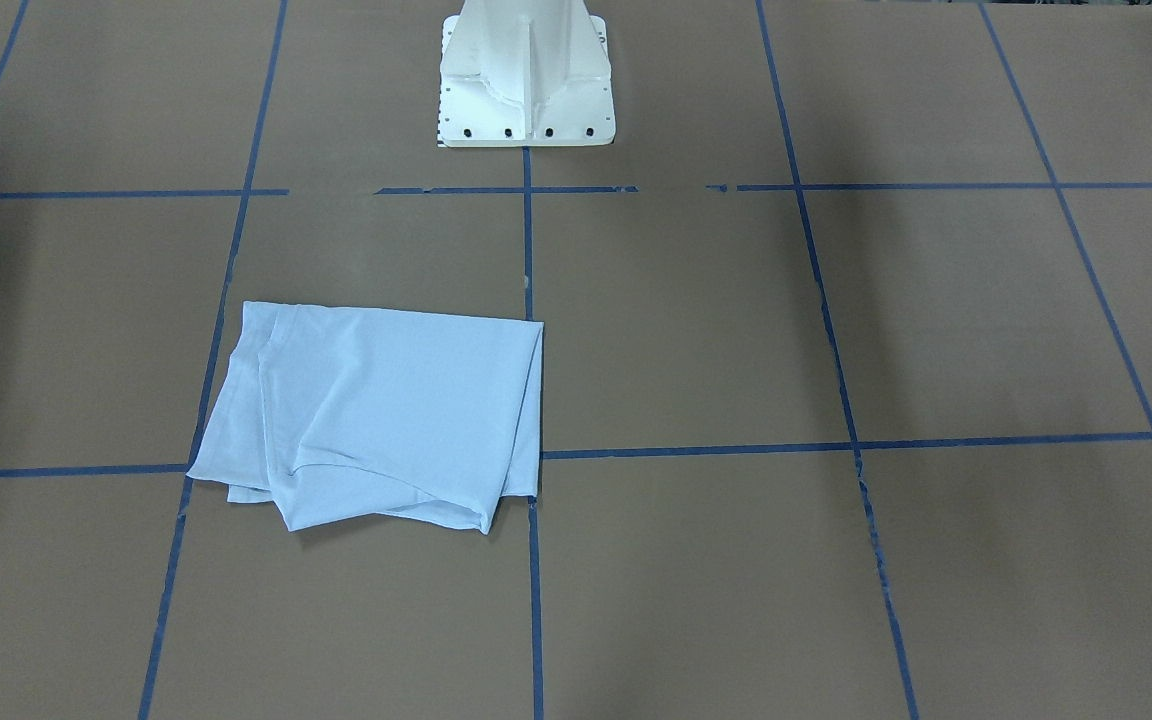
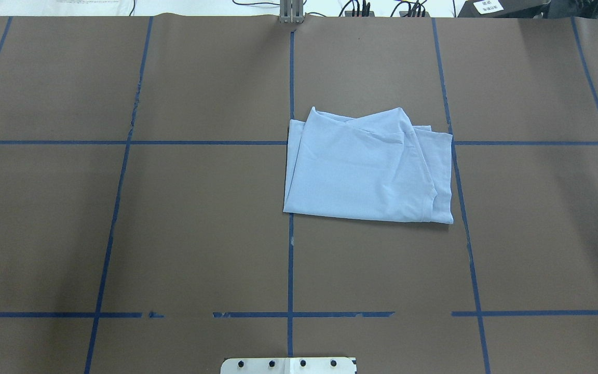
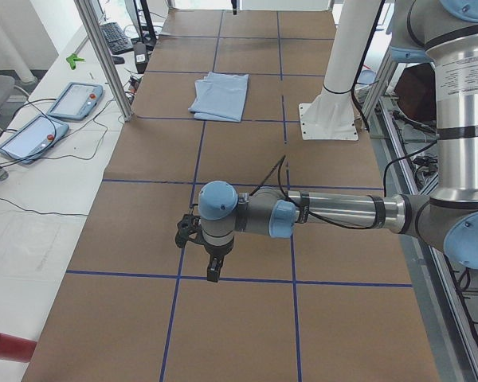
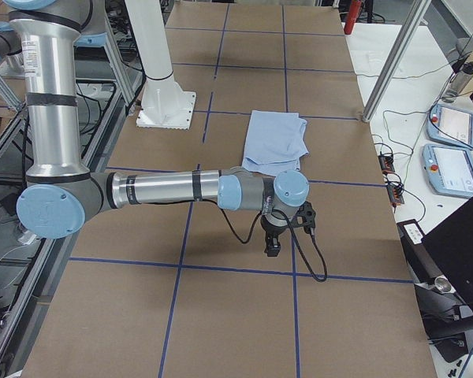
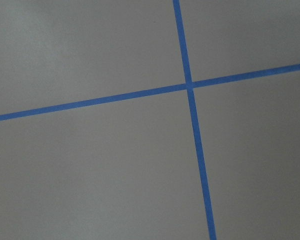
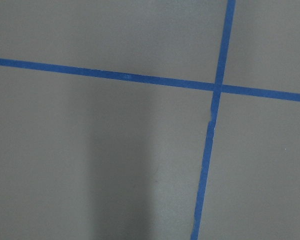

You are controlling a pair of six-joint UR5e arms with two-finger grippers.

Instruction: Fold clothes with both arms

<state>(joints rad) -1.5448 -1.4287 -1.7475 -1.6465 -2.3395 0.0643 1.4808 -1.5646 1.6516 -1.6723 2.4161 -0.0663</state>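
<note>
1. Light blue T-shirt (image 2: 366,169): folded, flat on brown table (image 2: 174,234), just right of the centre tape line (image 2: 290,259).
2. Left gripper (image 3: 212,270), right gripper (image 4: 273,246): both well apart from the T-shirt; whether their jaws are parted or closed cannot be told.

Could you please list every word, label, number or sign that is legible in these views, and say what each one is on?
Nothing is legible in any view.
The white label on the black device beyond the table: print too small to read.
The pendant screens beside the table: too blurred to read.
The folded T-shirt: no print or tag shows.
</note>
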